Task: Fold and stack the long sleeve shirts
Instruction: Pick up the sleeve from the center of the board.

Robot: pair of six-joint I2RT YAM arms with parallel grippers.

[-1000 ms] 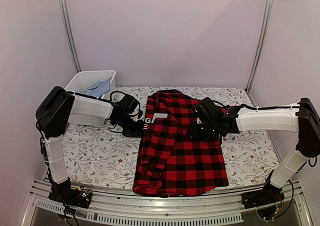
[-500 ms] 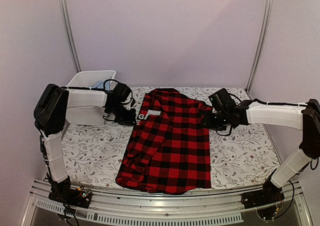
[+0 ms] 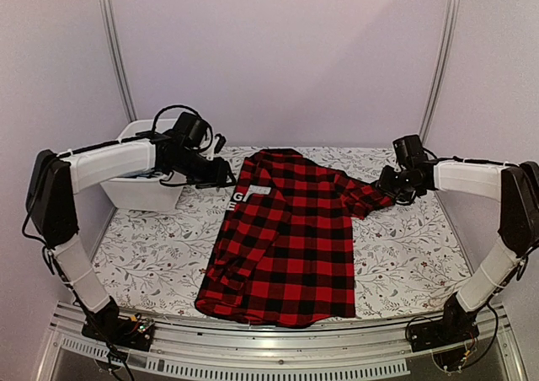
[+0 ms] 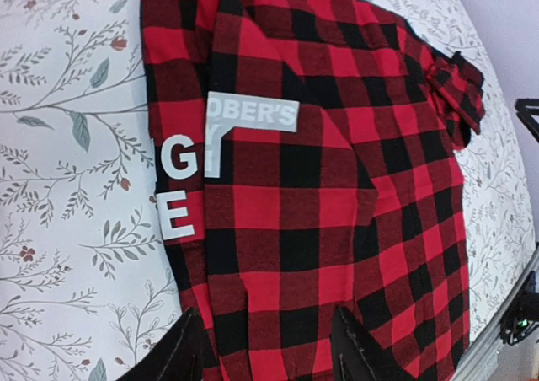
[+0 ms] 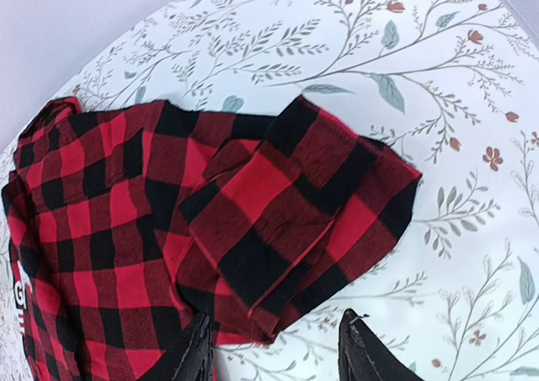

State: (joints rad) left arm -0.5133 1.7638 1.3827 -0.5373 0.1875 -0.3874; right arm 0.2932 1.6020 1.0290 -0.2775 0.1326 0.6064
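A red-and-black buffalo check long sleeve shirt (image 3: 286,238) lies spread flat on the floral table, collar toward the back. Its white lettered tag (image 4: 253,115) shows near the left edge, and one sleeve cuff (image 5: 295,221) is folded out to the right. My left gripper (image 3: 226,179) hovers over the shirt's left shoulder. In the left wrist view the left gripper (image 4: 268,351) is open, with only flat cloth below it. My right gripper (image 3: 387,185) is by the cuff. In the right wrist view the right gripper (image 5: 278,356) is open over the cuff's near edge and holds nothing.
A white plastic bin (image 3: 143,195) stands at the back left, partly behind my left arm. The floral tablecloth (image 3: 413,254) shows bare on both sides of the shirt. The metal front rail (image 3: 269,347) runs along the near edge, and walls close in the sides.
The shirt was pulled flatter and leftward. My left gripper opened, let go of the shirt's left edge and drew back. My right arm pulled away to the right, leaving the sleeve cuff laid out.
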